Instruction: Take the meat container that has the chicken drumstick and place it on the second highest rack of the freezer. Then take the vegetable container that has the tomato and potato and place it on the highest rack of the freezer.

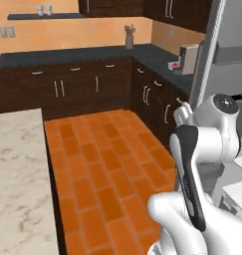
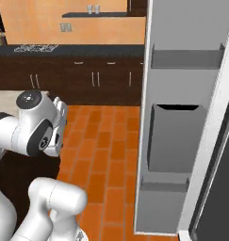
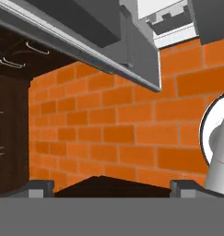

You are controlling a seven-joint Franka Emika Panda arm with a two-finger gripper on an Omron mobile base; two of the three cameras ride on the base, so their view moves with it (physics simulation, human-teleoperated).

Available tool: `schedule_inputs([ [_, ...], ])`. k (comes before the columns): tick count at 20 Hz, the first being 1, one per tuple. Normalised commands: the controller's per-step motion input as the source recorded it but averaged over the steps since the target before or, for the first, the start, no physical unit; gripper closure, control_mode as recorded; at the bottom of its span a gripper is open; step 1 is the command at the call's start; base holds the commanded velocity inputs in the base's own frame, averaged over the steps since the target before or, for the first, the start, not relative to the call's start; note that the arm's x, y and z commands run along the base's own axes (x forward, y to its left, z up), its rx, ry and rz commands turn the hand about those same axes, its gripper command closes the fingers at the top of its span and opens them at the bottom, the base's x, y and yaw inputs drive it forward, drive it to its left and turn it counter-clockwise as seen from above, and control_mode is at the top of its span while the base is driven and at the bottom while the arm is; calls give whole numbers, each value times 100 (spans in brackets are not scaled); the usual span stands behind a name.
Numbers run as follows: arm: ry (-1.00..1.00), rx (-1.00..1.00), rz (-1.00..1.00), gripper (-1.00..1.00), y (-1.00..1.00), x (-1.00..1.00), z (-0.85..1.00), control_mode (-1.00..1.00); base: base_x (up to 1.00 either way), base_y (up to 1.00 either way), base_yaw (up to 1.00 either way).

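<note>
The freezer (image 1: pixel 208 60) stands at the right with its door swung open. The door's inner side (image 2: pixel 175 136) faces me, with grey door bins one above the other. In the hand view my gripper (image 3: pixel 112 189) is open; its two grey fingertips (image 3: pixel 42 186) stand wide apart with nothing between them. It looks down along the orange brick floor, with the grey edge of the freezer door (image 3: pixel 85 37) crossing the top. My arm is folded close above the base. The meat container, chicken drumstick, vegetable container, tomato and potato are out of view.
A marble-topped island (image 1: pixel 13 164) lies at the left. Dark cabinets under a dark counter (image 1: pixel 67 84) run along the back and right walls, with a coffee machine (image 1: pixel 188 59) on top. Orange brick floor (image 1: pixel 107 164) lies open between the island and the freezer.
</note>
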Motion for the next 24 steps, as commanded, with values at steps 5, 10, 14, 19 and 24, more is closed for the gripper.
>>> schedule_inputs([
  [5,0,0,0,-100,0,0,0,100,76,54,37],
  [10,0,0,0,-100,0,0,0,100,100,46,8],
  [14,0,0,0,-100,0,0,0,100,100,38,0],
  [19,0,0,0,-100,0,0,0,100,100,13,-1],
  [24,0,0,0,-100,0,0,0,100,100,0,-28],
])
